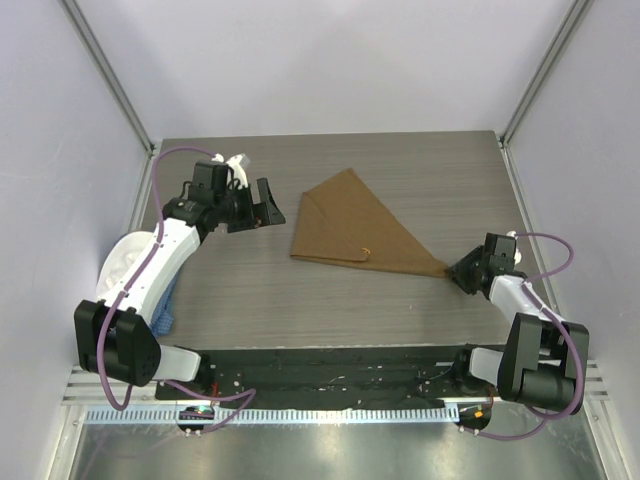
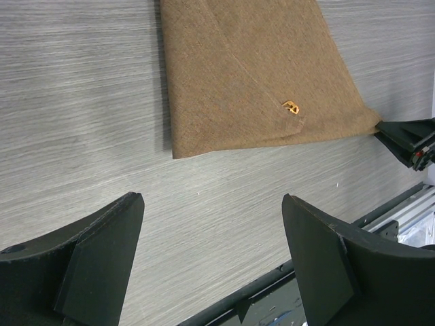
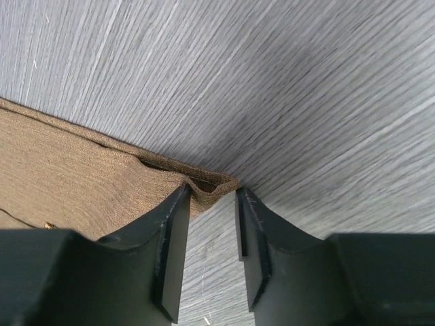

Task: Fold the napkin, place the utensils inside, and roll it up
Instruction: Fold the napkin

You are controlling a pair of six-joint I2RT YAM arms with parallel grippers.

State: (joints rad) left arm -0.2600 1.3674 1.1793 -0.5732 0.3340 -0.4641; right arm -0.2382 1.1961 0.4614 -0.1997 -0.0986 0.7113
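The tan napkin [image 1: 350, 225] lies folded into a triangle in the middle of the table, one long point reaching right. A small gold bit sits on the napkin near the front edge. In the left wrist view the gold bit [image 2: 291, 106] shows on the napkin [image 2: 245, 68]. My right gripper [image 1: 452, 270] is low at the napkin's right corner. Its jaws [image 3: 212, 191] stand partly apart with the corner of the napkin [image 3: 68, 170] between the tips, not pinched. My left gripper [image 1: 262, 210] hovers wide open left of the napkin, holding nothing [image 2: 212, 197].
A blue cloth [image 1: 165, 308] lies under the left arm near the table's left edge. Metal frame posts stand at the back corners [image 1: 150, 145]. The black base rail [image 1: 330, 365] runs along the near edge.
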